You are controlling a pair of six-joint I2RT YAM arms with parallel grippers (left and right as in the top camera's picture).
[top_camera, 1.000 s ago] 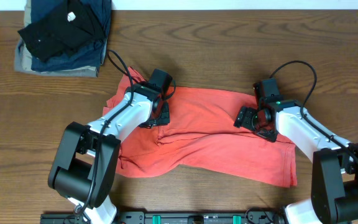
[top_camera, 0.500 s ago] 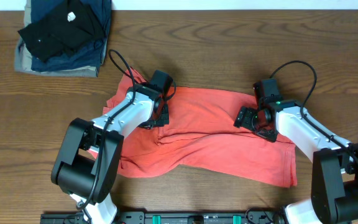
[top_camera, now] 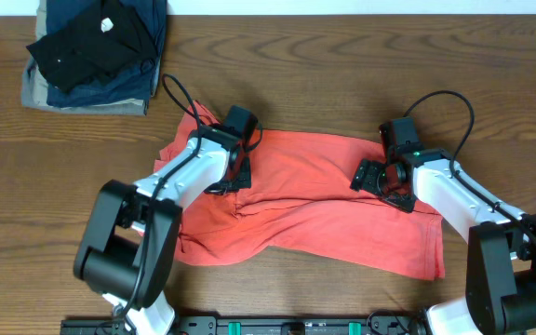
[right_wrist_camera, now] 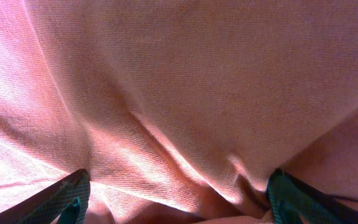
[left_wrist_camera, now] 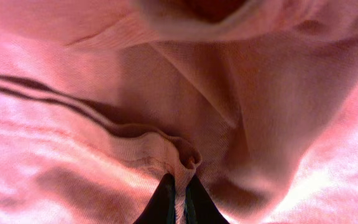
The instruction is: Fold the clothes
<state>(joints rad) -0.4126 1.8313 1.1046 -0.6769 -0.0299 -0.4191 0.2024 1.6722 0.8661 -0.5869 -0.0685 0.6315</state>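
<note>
The two dark fingers (left_wrist_camera: pixel 165 202) of the left gripper (left_wrist_camera: pixel 180 198) stand very narrow, almost together. They pinch a thin raised ridge of the orange-red T-shirt (left_wrist_camera: pixel 241 93) between them. The ridge climbs from the tips and ends in a small rounded bump just above them. Around it the cloth lies in soft folds, and a thicker rolled edge crosses the top of the left wrist view.

The fingers (right_wrist_camera: pixel 67 196) of the right gripper (right_wrist_camera: pixel 178 186) are wide apart, one in each lower corner of the right wrist view. Between them the T-shirt (right_wrist_camera: pixel 185 81) covers everything, with a shallow crease running down toward the right finger. The tips are at the cloth, but I cannot tell if they press on it. Nothing is held between them.

From overhead, the left gripper (top_camera: pixel 235 172) is on the left part of the T-shirt (top_camera: pixel 314 209), near its upper edge. The right gripper (top_camera: pixel 380 179) is on the right part, at about the same height. The garment lies spread sideways on a brown wooden table (top_camera: pixel 510 84). It is wrinkled, with a long fold across the middle. A black cable (top_camera: pixel 445 93) loops above the right arm. At the far left corner of the table sits a pile of folded garments (top_camera: pixel 96 56), black on top of navy and khaki. The pile is near the T-shirt's upper left corner but apart from it.
</note>
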